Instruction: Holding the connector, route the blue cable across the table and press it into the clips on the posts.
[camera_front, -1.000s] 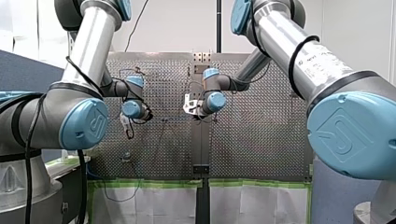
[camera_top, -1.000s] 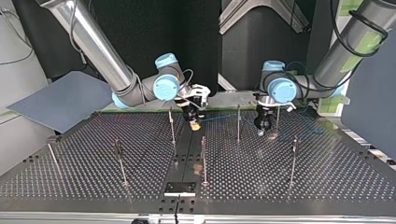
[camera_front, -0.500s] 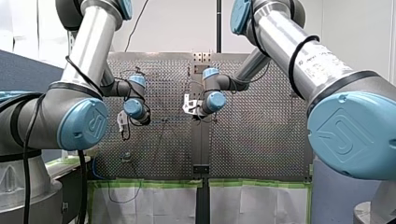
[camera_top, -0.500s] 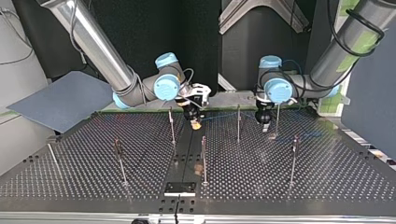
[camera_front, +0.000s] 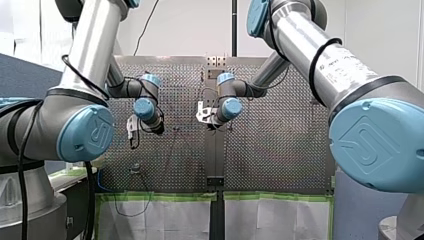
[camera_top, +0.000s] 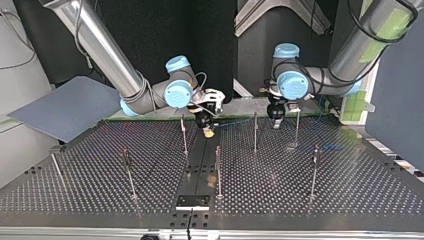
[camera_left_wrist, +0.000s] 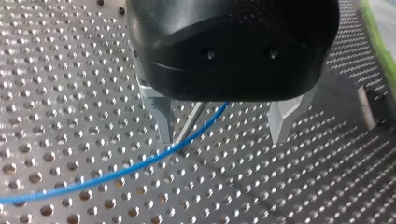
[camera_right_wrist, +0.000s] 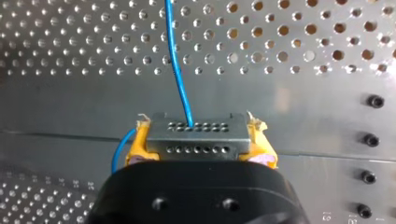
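In the right wrist view my right gripper (camera_right_wrist: 200, 150) is shut on the grey metal connector (camera_right_wrist: 198, 134), yellow pads (camera_right_wrist: 138, 145) on both sides. The blue cable (camera_right_wrist: 179, 79) leaves the connector's face and runs ahead over the perforated table. In the top view that gripper (camera_top: 208, 131) hangs over the table's middle strip. My left gripper (camera_left_wrist: 224, 136) is open with nothing between its metal fingers (camera_left_wrist: 162, 116). The blue cable (camera_left_wrist: 116, 172) lies under it, crossing a thin post (camera_left_wrist: 189, 125) beside one finger. In the top view my left gripper (camera_top: 276, 120) hovers between two posts (camera_top: 255, 131).
Several thin upright posts stand across the table, such as post (camera_top: 184, 134), post (camera_top: 218, 170), post (camera_top: 314, 170) and post (camera_top: 128, 172). A grey panel (camera_top: 65, 107) leans at the top view's left edge. Green tape (camera_front: 160, 197) borders the table's near edge in the front view.
My left gripper has opened, let go of the cable, risen and drifted toward the top view's left and back. My right gripper has kept still with the connector.
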